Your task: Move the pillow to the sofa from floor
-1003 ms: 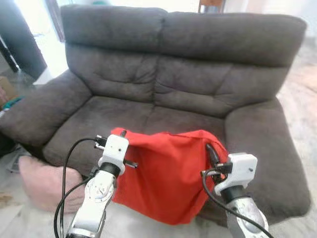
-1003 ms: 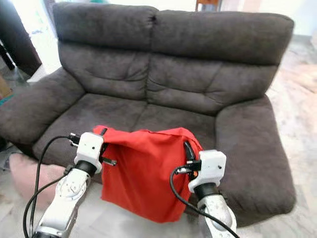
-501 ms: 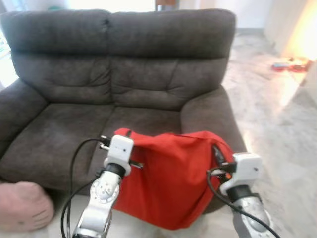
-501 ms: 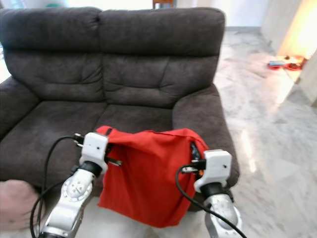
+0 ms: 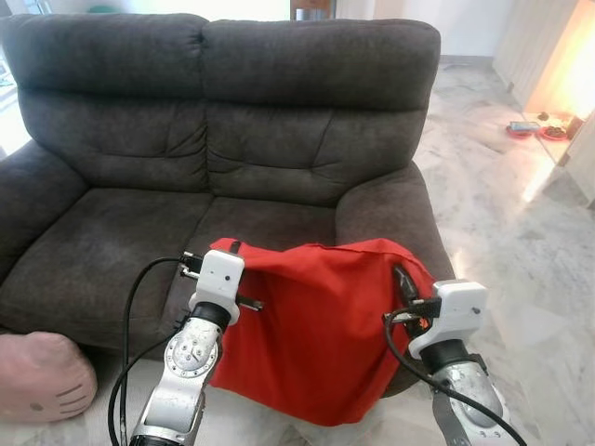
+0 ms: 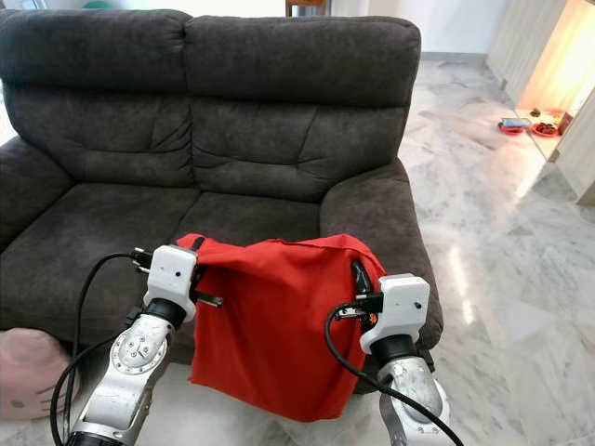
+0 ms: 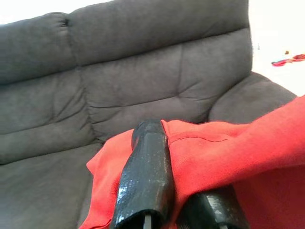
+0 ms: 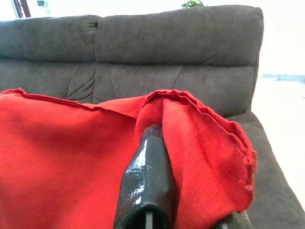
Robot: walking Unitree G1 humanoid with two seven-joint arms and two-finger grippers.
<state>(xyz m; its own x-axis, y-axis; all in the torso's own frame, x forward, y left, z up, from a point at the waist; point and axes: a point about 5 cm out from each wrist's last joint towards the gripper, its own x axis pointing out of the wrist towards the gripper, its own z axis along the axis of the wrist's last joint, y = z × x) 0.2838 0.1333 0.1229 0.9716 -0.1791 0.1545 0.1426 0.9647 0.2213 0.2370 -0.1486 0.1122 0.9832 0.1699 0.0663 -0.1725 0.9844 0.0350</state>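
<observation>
My left gripper (image 5: 226, 249) pinching one top corner of the limp red cloth, my right gripper (image 5: 402, 279) clamped on the other, cloth hanging at six o'clock before the dark grey fabric sofa (image 5: 223, 121), pink round cushion (image 5: 42, 376) on marble floor (image 5: 521, 251) at eight o'clock.

Head views bright and sharp; daylight enters from behind the sofa (image 5: 223, 139), washing out the background. Warm glare on the marble floor (image 6: 483, 232) at right. Wrist views: near black fingers (image 7: 145, 176) soft, slightly out of focus.
</observation>
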